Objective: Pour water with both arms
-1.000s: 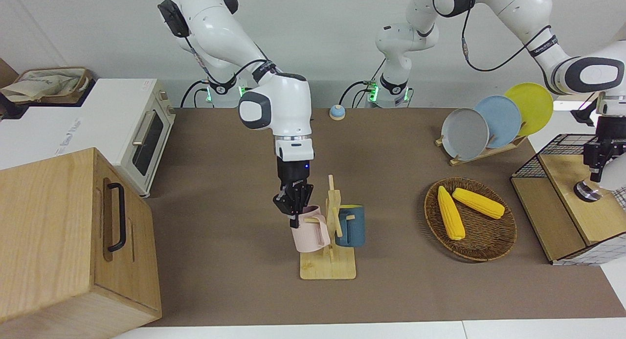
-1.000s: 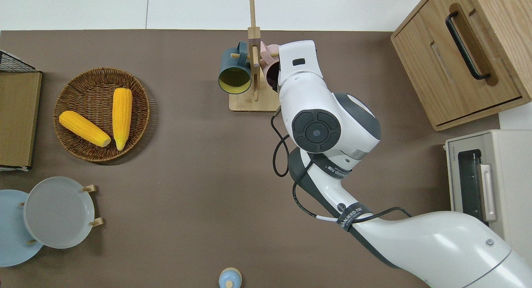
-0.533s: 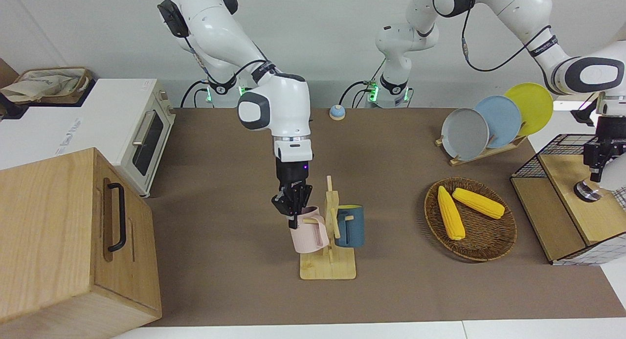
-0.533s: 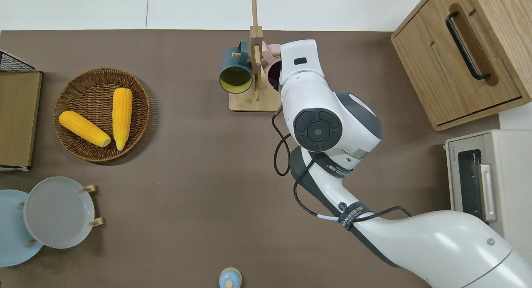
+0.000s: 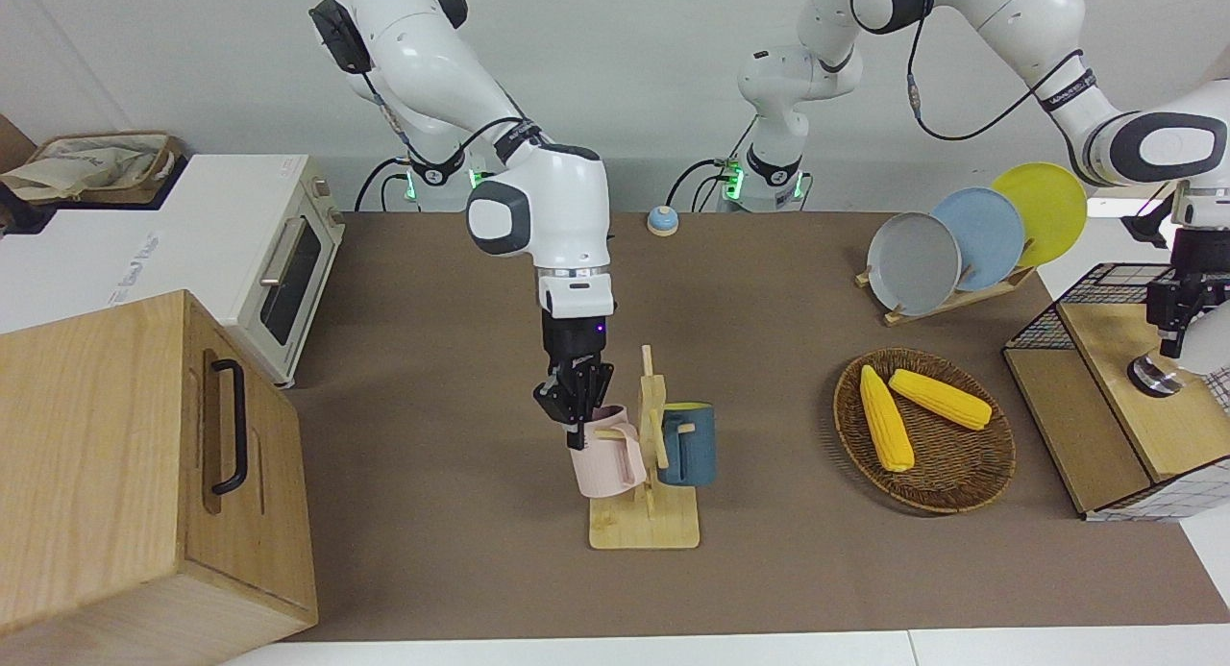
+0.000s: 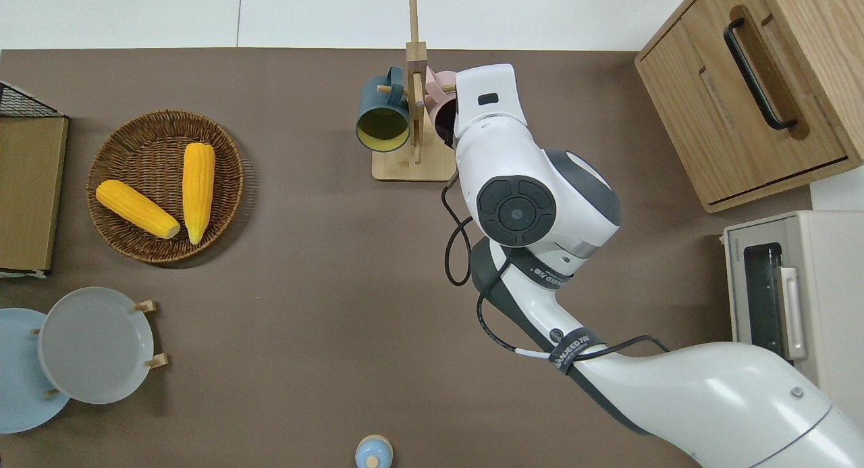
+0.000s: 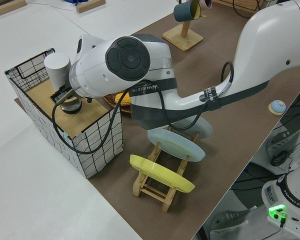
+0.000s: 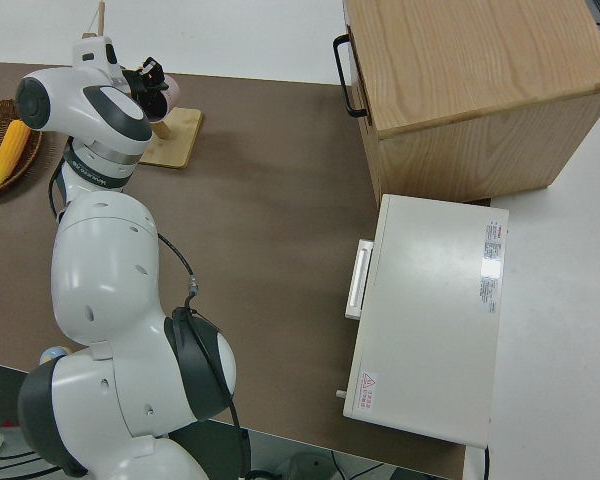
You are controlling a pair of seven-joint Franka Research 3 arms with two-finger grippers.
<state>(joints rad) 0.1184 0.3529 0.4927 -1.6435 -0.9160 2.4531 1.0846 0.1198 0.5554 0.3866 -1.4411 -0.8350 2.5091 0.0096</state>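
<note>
Rack [image 5: 651,512] post separates pink mug [image 5: 607,459] from blue mug [image 5: 690,445].

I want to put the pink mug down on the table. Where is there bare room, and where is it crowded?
Bare brown table lies between the mug rack and the corn basket, and nearer the robots toward the small blue bell. It is crowded at the rack, where the right gripper grips the pink mug beside the blue mug.

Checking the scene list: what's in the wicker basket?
Two yellow corn cobs lie in the wicker basket, uncovered. Nothing else shows on its woven bottom.
</note>
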